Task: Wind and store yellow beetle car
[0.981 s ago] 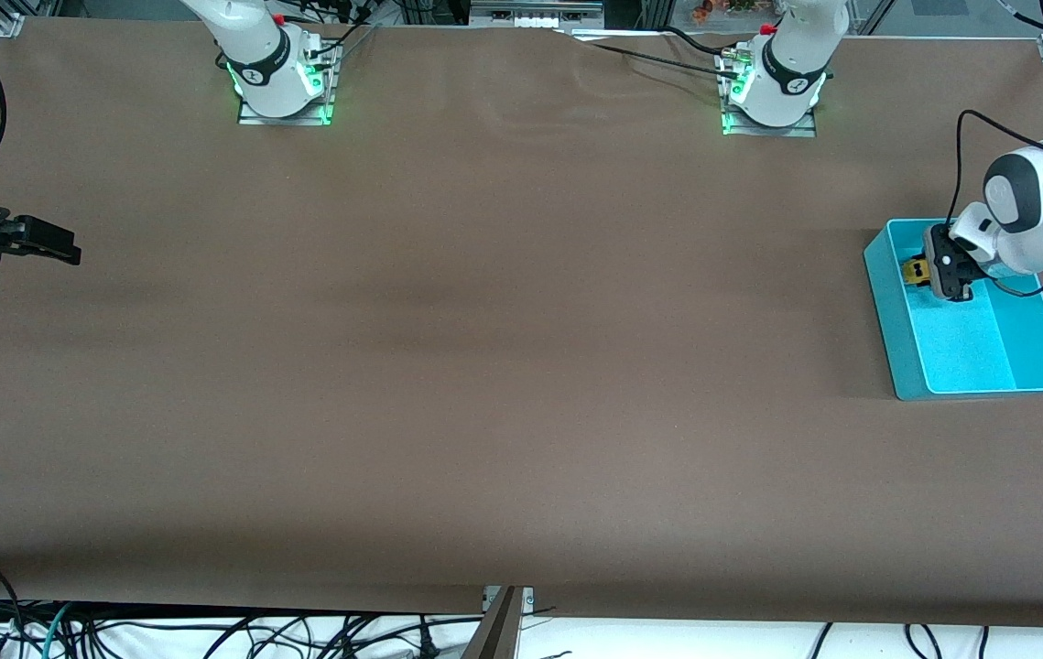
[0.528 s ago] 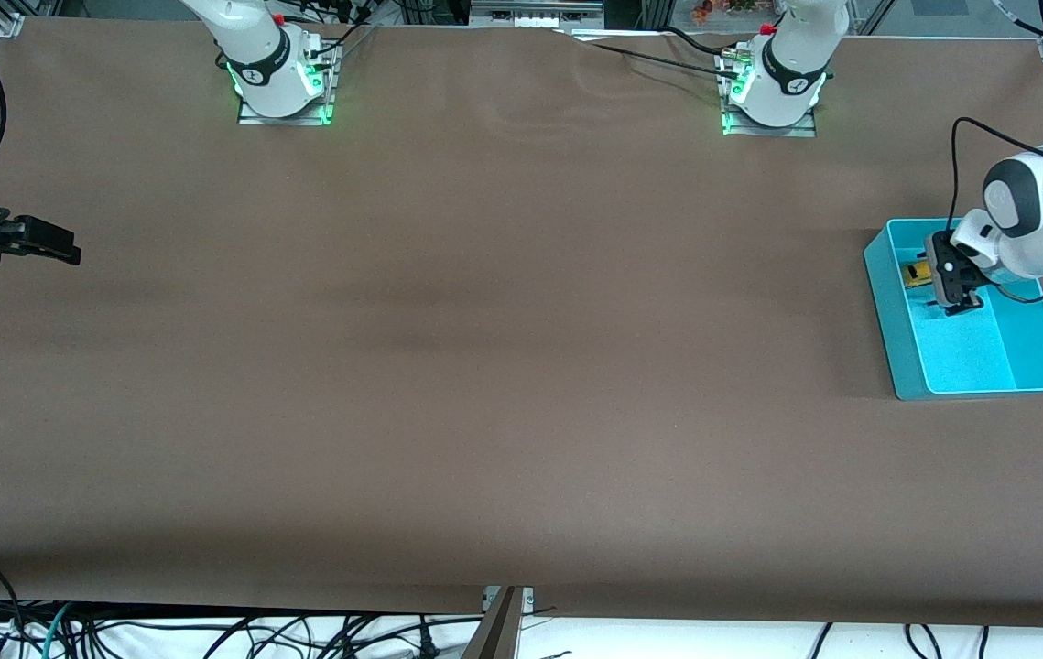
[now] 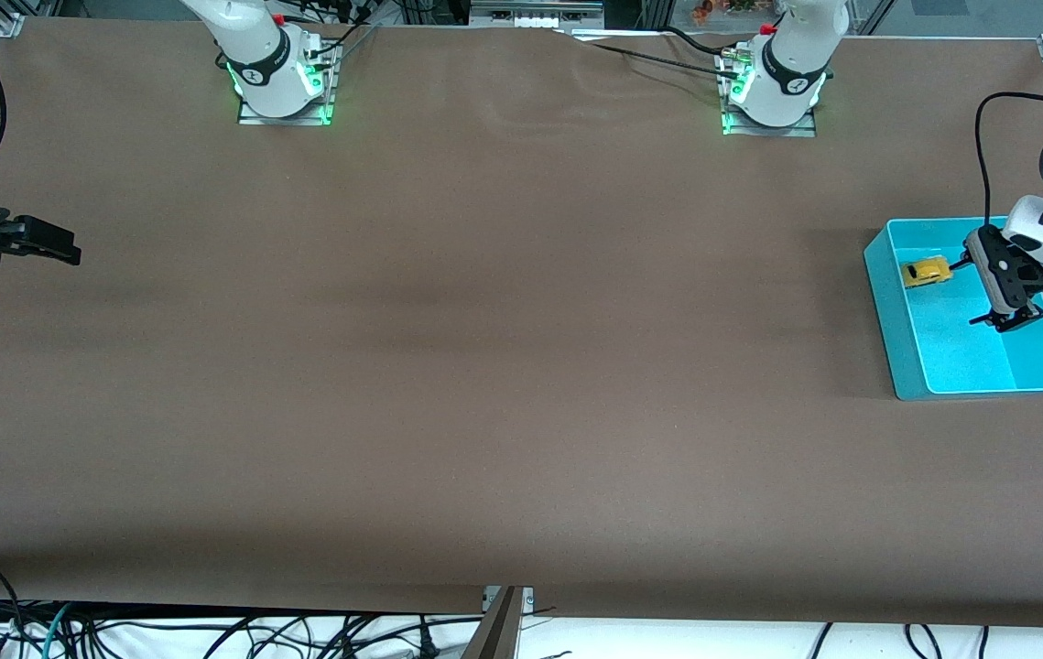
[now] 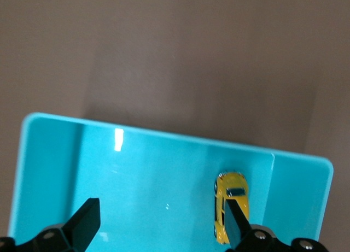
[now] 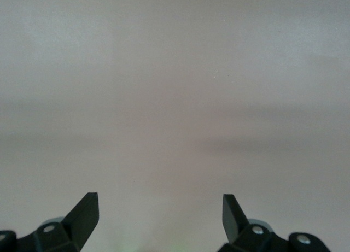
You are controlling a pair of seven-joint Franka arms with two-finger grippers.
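The yellow beetle car (image 3: 927, 272) lay in the cyan bin (image 3: 893, 303), in its corner farthest from the front camera. My left end effector (image 3: 1006, 320), wide and empty, hung over the bin's middle; my right end effector (image 3: 45, 245) waited, wide.

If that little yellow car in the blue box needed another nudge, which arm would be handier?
The left. Its open left gripper hangs over the cyan bin where the yellow beetle car lies. The right gripper, also open, waits over the right arm's end of the table.
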